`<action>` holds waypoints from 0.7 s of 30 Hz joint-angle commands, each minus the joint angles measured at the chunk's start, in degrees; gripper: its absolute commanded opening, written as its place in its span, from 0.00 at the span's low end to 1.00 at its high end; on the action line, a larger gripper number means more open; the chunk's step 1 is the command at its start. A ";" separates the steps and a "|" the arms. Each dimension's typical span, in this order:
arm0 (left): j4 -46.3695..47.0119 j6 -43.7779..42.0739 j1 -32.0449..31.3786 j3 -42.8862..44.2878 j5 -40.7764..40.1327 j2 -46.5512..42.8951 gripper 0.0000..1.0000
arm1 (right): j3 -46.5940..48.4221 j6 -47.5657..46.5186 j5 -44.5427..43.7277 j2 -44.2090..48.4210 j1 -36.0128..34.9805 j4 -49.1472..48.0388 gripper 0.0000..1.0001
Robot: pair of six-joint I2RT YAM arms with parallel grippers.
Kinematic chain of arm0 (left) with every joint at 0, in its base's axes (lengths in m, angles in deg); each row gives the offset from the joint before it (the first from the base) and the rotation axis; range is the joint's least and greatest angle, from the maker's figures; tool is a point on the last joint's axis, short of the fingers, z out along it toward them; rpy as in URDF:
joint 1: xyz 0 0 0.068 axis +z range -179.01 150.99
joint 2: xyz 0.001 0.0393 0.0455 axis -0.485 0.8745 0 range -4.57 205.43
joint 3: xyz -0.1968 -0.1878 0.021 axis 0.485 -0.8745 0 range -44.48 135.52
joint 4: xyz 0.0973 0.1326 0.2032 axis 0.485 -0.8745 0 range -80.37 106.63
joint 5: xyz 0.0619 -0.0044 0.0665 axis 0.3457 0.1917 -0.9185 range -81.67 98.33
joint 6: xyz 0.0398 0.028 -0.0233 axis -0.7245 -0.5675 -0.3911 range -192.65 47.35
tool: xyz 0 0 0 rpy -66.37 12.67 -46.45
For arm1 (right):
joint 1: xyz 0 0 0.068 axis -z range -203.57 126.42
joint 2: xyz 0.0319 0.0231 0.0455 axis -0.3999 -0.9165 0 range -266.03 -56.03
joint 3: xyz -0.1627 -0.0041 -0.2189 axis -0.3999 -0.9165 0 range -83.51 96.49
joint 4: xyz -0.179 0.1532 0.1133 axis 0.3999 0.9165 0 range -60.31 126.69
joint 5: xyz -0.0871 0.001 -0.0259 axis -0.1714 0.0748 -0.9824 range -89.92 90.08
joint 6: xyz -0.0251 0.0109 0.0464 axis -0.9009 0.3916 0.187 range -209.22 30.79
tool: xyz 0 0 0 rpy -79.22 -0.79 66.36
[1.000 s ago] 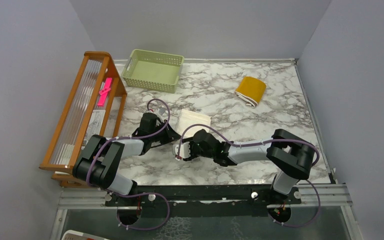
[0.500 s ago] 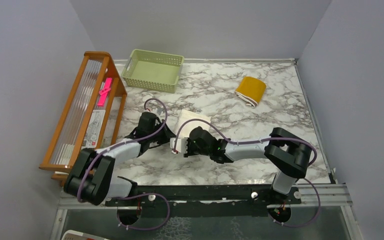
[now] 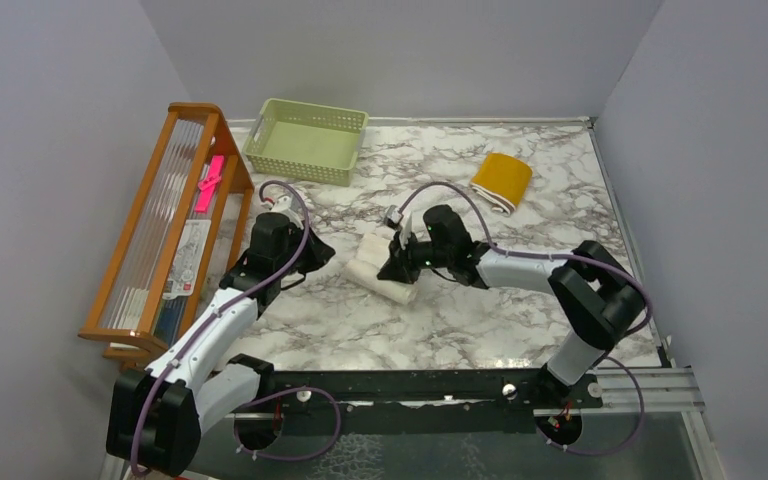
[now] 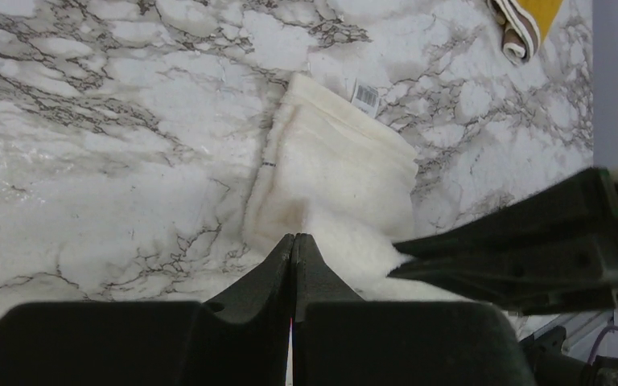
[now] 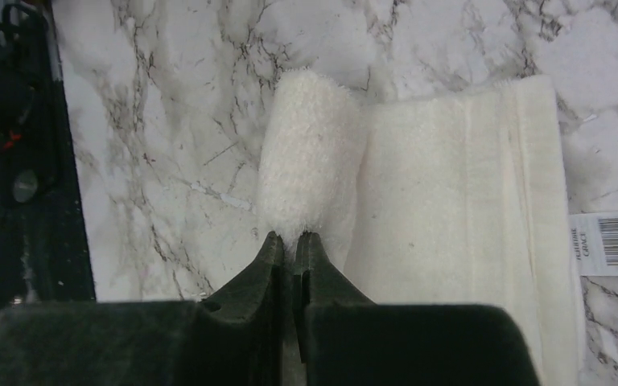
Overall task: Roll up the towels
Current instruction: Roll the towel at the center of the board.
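Note:
The cream towel (image 3: 385,262) lies mid-table, its near end turned over into a short fluffy roll (image 5: 306,161) and the rest flat, with a barcode label (image 5: 603,241) at the far end. My right gripper (image 5: 291,237) is shut with white pile pinched between its tips at the roll's end. My left gripper (image 4: 294,236) is shut and empty, raised to the left of the towel, clear of the cloth. In the top view both grippers flank the towel, the left gripper (image 3: 330,252) and the right gripper (image 3: 392,272). The mustard-yellow towel (image 3: 501,182) sits rolled at the far right.
A pale green basket (image 3: 305,140) stands at the far left of the marble table (image 3: 480,320). A wooden rack (image 3: 165,225) with a pink item (image 3: 210,182) runs along the left edge. Grey walls close in the sides and back.
The right gripper has shut. Both arms swung away from the near edge toward the table's middle, the right one carrying the cream towel's near edge over into a roll.

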 commanded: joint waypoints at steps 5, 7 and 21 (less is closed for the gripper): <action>5.61 3.68 -0.26 -5.86 6.14 -0.98 0.03 | 13.57 23.46 27.75 -17.81 7.81 9.03 0.01; 7.14 4.37 -0.63 -6.28 6.61 -0.71 0.03 | 13.55 29.04 33.33 -21.86 9.20 4.93 0.01; 23.22 9.88 -3.52 -9.56 13.86 8.49 0.54 | 12.84 37.73 29.52 -29.67 11.35 1.56 0.01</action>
